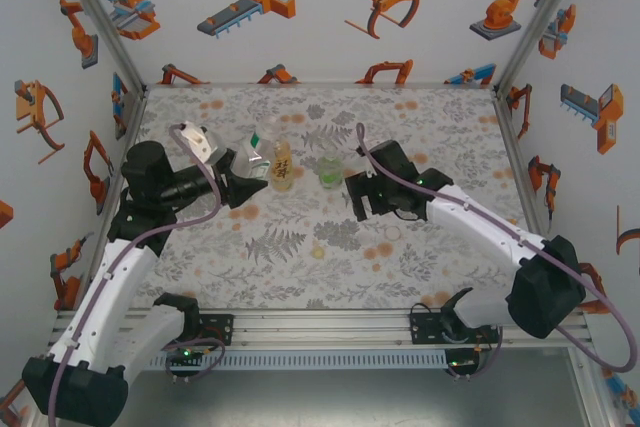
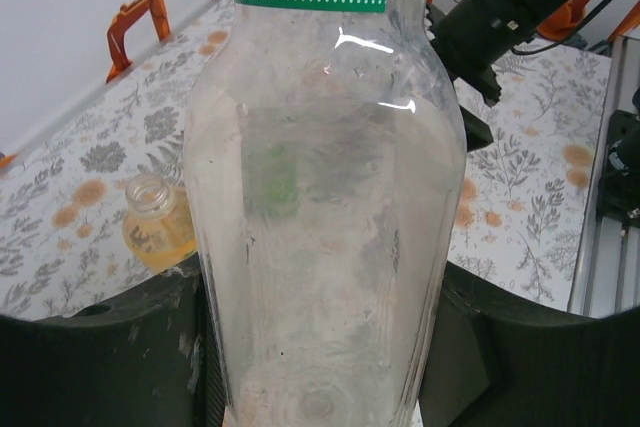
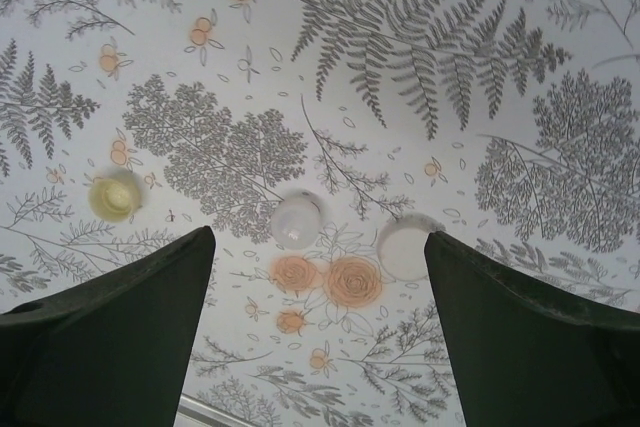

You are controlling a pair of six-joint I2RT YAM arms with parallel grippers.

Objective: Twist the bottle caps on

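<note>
My left gripper [image 1: 250, 173] [image 2: 320, 347] is shut on the slim colourless bottle [image 1: 258, 147] [image 2: 320, 197], gripping its lower body; the green label sits near its top. Just right of it the amber bottle [image 1: 282, 169] [image 2: 155, 222] stands on the table with its neck uncapped. The squat green-tinted bottle [image 1: 328, 169] stands further right. My right gripper [image 1: 356, 197] [image 3: 318, 239] hangs open over the table, holding nothing. Below it lie a whitish cap [image 3: 297, 220], a white cap [image 3: 408, 247] beside the right finger, and a pale yellow cap [image 3: 115, 195] [image 1: 318, 252] off to the left.
The floral table top [image 1: 430, 127] is walled at the back and both sides by white panels with orange robot prints. An aluminium rail [image 1: 320, 325] with both arm bases runs along the near edge. My right arm [image 2: 500, 7] shows behind the held bottle.
</note>
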